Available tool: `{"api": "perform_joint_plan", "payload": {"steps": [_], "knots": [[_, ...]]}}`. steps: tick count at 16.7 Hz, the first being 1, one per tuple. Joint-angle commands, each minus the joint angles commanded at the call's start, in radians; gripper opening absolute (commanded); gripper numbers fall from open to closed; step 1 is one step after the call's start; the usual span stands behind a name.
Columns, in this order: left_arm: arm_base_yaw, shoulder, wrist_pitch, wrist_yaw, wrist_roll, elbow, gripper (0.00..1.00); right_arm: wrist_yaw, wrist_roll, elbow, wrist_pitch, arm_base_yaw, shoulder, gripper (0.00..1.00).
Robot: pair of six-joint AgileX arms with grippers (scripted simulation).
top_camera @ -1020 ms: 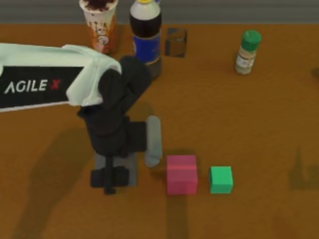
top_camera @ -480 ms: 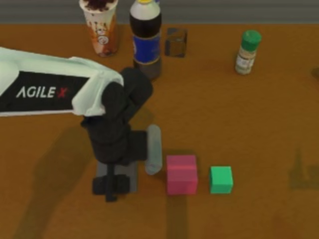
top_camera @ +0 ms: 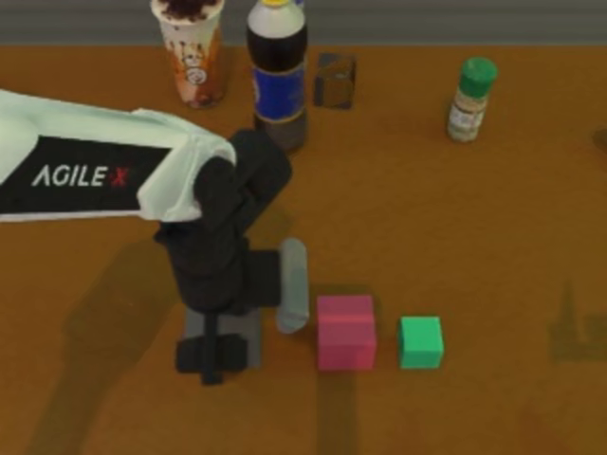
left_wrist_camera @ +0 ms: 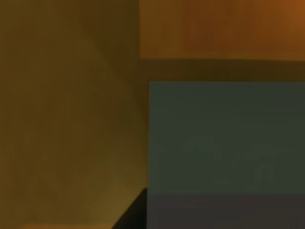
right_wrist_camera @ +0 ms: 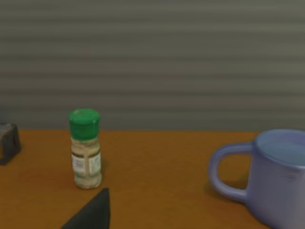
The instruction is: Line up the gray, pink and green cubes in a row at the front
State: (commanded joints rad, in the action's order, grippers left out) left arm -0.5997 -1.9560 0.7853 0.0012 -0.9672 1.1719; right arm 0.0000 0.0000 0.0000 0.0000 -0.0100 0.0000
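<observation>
Brown bench [top_camera: 455, 237]: left gripper [top_camera: 216, 349] has stopped descending on gray cube [top_camera: 248, 334], finger state indiscernible, left of pink cube [top_camera: 345, 331] and green cube [top_camera: 420, 341]; row nearly complete.

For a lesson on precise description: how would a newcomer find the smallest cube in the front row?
Start at the orange-brown wooden table and find the row along its front edge. The small bright green matte cube sits at the right end, beside the larger bright pink matte cube; it is the only green one, and the smallest.
</observation>
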Motion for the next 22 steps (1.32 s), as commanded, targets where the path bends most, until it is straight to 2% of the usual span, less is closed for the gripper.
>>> {"api": "perform_joint_plan", "payload": {"steps": [3,4,14,22], "knots": [[0.000,0.000,0.000,0.000,0.000,0.000,0.98,0.000,0.000,0.000,0.000,0.000,0.000,1.00],[0.000,0.000,0.000,0.000,0.000,0.000,1.00,0.000,0.000,0.000,0.000,0.000,0.000,1.00],[0.003,0.007,0.017,0.000,0.000,0.012,1.00,0.000,0.000,0.000,0.000,0.000,0.000,1.00],[0.020,0.105,0.259,-0.001,0.004,0.153,1.00,0.000,0.000,0.000,0.000,0.000,0.000,1.00]]}}
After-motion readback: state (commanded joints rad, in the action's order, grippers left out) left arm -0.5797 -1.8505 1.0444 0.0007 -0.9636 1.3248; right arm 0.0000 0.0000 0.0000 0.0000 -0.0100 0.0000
